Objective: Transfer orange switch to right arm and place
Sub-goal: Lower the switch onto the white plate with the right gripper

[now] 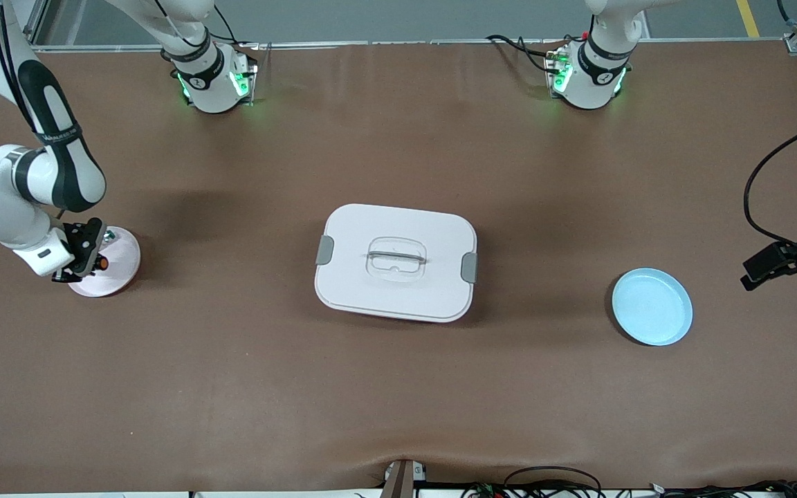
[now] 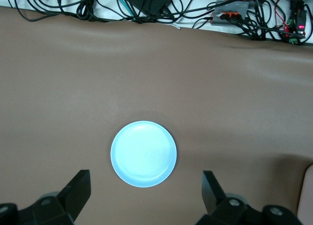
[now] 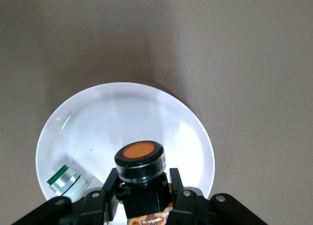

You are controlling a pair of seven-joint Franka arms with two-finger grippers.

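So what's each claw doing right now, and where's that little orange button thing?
Right claw shut on orange switch, over white plate. Left claw open, empty, over blue plate. Small green-ringed part on white plate.

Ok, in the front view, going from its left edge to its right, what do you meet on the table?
Right gripper holding the orange switch over the pink plate → white lidded box → blue plate → left gripper.

High front camera facing both arms; wrist cameras downward, each sharing one plate.

Two plates — one pink [image 1: 116, 266], one blue [image 1: 652, 306] — one lidded box [image 1: 396, 261], two small parts.
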